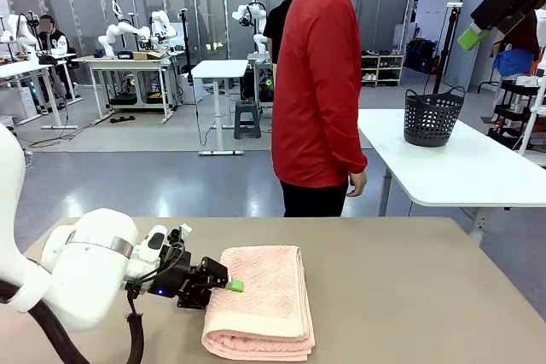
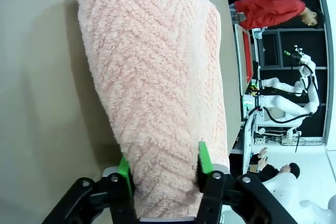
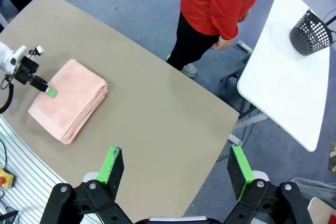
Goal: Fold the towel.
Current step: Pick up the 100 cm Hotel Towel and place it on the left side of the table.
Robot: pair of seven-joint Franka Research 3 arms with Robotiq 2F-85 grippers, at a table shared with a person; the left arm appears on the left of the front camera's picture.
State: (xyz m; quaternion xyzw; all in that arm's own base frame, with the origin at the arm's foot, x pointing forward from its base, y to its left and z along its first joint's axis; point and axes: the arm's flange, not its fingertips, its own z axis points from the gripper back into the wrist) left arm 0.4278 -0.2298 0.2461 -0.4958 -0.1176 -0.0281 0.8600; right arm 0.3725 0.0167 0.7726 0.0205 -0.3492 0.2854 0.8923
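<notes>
Left gripper (image 1: 236, 286) pinches the towel (image 1: 260, 300), right gripper (image 3: 176, 166) hangs high with jaws wide.

The pink towel lies folded in layers on the tan table (image 1: 409, 296), near the robot's edge; the left jaws clamp its left edge. A person in red (image 1: 317, 83) stands at the far side.

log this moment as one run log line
towel: folded, flat on table | left claw: closing on towel edge | right claw: open, raised above table | person: standing at far side
</notes>
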